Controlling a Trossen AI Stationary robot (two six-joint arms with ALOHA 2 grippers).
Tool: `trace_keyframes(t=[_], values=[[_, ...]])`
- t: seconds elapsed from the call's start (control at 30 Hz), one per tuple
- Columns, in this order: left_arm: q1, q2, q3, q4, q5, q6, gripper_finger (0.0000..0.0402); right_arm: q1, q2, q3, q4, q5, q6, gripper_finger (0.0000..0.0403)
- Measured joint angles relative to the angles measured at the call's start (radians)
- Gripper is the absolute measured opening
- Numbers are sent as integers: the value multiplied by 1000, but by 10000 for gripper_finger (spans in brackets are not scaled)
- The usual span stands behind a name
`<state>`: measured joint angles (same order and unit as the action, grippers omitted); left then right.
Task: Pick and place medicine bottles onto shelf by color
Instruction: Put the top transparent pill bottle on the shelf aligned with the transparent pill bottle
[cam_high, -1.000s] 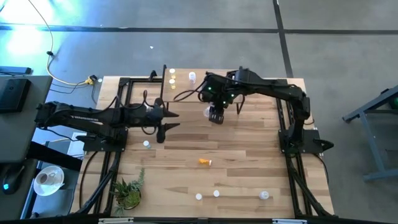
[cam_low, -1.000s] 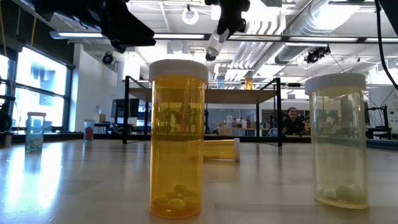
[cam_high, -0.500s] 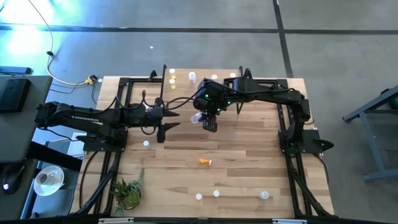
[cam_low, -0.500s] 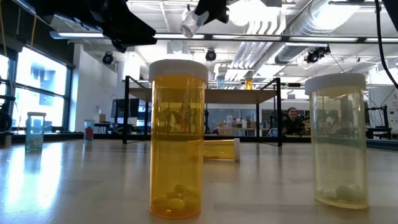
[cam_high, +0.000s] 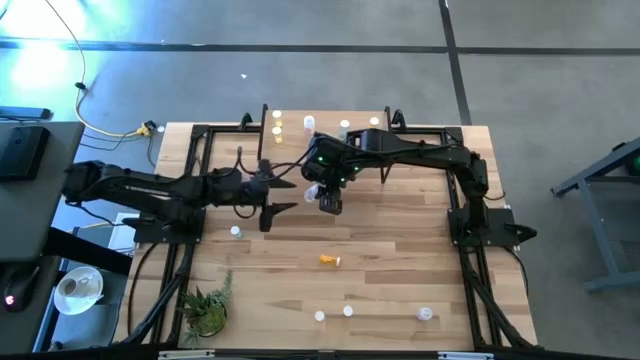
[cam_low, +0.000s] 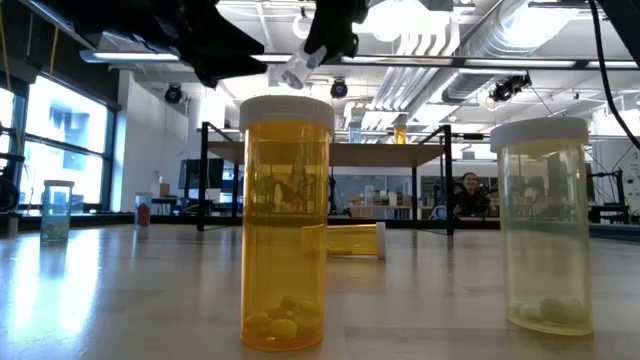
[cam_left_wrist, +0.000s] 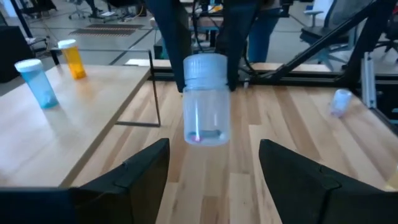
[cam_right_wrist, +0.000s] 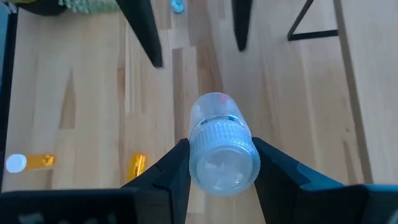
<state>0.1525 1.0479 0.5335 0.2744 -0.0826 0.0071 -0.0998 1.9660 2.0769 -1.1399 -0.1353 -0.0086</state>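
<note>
I'm holding the clear white-capped plastic bottle (cam_left_wrist: 206, 99) in the right gripper (cam_high: 329, 199), frame centre; left gripper (cam_left_wrist: 211, 168) gaping wide, centring before closing.

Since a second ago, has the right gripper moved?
Yes. The right gripper, holding the clear bottle, has shifted left along the shelf toward the left gripper.

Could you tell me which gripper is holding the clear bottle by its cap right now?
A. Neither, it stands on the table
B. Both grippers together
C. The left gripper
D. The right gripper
D: the right gripper has its jaws shut on the white cap of the clear bottle, which hangs in the air above the table, while the left gripper faces it with open jaws, not touching it.
</note>
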Motion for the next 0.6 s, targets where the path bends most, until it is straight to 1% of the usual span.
trace_keyframes(t=[0.13,0.23,0.33,0.6], values=[[0,68,0,87,-1,23,237,0,5,0,7,-39,0,131],[0,115,0,167,-3,23,237,0,7,0,7,-42,0,131],[0,154,0,211,-3,23,236,0,7,0,8,-42,0,131],[0,238,47,214,0,23,235,0,7,0,15,-42,0,131]])
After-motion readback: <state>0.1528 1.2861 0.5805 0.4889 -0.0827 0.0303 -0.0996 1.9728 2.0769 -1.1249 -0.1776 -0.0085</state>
